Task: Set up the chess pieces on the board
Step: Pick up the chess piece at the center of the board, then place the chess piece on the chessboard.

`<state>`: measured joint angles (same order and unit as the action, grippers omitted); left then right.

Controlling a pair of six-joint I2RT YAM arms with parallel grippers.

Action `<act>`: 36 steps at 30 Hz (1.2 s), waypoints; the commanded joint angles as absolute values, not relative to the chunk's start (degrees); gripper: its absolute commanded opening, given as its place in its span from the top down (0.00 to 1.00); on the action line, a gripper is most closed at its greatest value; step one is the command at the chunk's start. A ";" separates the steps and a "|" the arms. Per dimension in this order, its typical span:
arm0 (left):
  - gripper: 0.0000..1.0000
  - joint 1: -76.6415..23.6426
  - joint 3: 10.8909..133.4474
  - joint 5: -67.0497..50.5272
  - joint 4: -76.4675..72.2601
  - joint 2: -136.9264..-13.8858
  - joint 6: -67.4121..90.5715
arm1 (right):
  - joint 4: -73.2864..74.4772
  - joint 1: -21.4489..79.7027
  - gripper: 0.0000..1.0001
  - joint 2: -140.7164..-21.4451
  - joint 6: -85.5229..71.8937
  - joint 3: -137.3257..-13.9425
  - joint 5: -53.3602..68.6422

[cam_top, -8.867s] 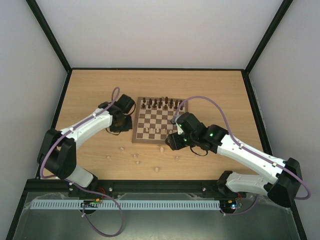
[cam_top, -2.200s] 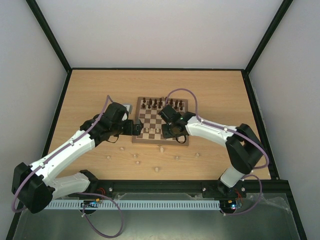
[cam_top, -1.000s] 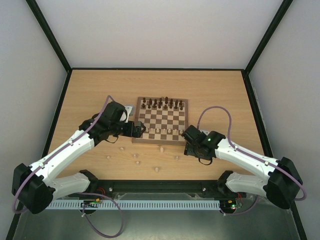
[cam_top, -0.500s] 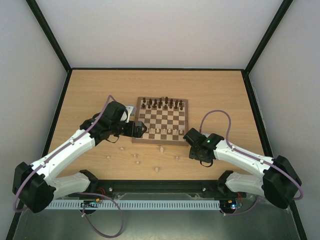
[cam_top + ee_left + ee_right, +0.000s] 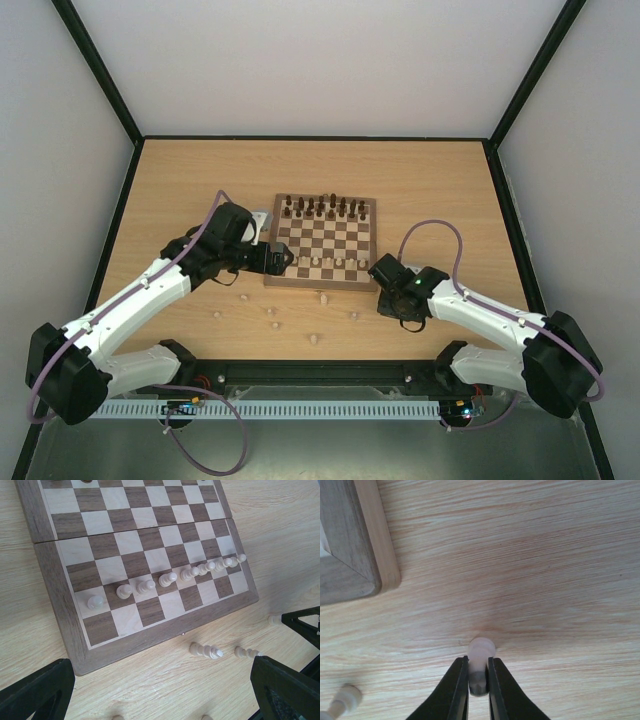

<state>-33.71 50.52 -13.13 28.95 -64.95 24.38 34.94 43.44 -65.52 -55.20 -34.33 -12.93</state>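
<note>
— Which step is in hand?
— A pale piece (image 5: 481, 652) is clamped between the right gripper (image 5: 478, 669) fingers, on the tabletop (image 5: 560, 555) just off the board (image 5: 350, 555) corner.
— What is called for next?
— A lift is likely needed, then a square in the empty near row; the left gripper (image 5: 160, 687) is spread wide above the board

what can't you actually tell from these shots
Kind of pale piece in the right gripper: right wrist view, fingers cover its upper part; top view, the gripper's body hides it.
The dark pieces: left wrist view, cut off by the top edge; top view, too small to name.
A second pale piece: right wrist view, blurred and cut by the frame corner.
</note>
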 commanded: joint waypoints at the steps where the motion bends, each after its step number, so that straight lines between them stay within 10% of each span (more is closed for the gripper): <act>1: 0.01 -33.35 50.10 -12.80 28.30 -64.95 24.17 | 35.33 43.12 0.94 -66.32 -54.85 -32.87 -11.70; 36: 0.01 -32.96 49.66 -8.96 29.27 -64.81 25.93 | 41.78 44.21 0.99 -92.29 -34.41 -65.92 -9.16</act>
<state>-33.39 50.02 -9.56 28.99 -64.69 25.96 38.89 43.90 -89.78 -37.65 -63.26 -10.22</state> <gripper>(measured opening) 0.993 0.054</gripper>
